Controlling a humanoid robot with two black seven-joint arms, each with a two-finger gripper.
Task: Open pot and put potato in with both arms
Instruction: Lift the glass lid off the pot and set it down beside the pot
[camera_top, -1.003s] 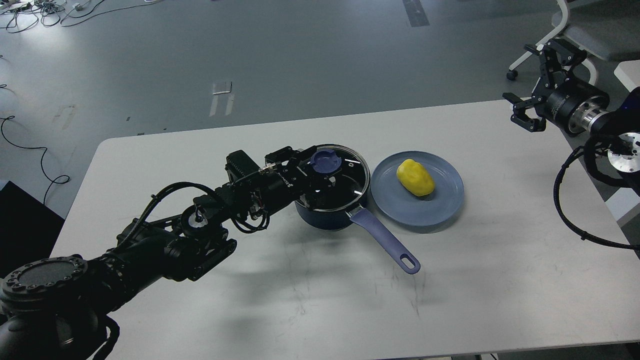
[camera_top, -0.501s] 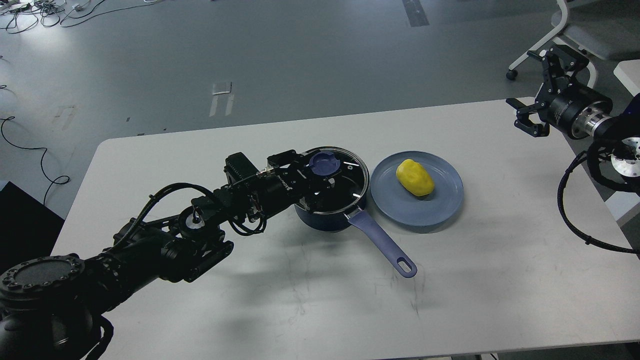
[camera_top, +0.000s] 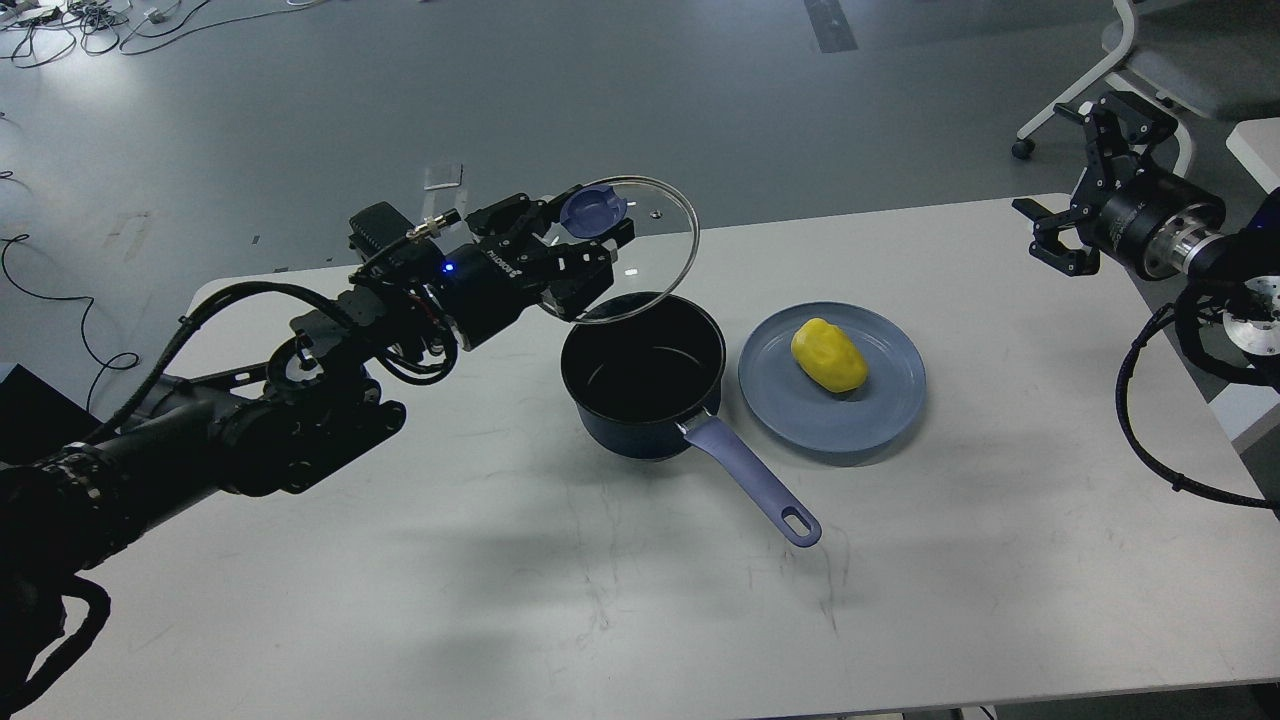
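Observation:
A dark blue pot (camera_top: 642, 375) stands open mid-table, its blue handle (camera_top: 752, 482) pointing to the front right. My left gripper (camera_top: 590, 222) is shut on the blue knob of the glass lid (camera_top: 640, 255) and holds the lid tilted, above and behind-left of the pot. A yellow potato (camera_top: 829, 354) lies on a blue-grey plate (camera_top: 860, 420) just right of the pot. My right gripper (camera_top: 1075, 180) is open and empty, raised over the table's far right corner, well away from the potato.
The white table (camera_top: 640, 600) ends close behind the pot and at the right beside my right arm. An office chair (camera_top: 1150, 60) stands on the floor beyond the right corner. Cables hang from my right arm (camera_top: 1140, 420).
My left gripper has lifted the glass lid off the pot, up and to the left. The pot has shifted slightly left. My right gripper has stayed about where it was.

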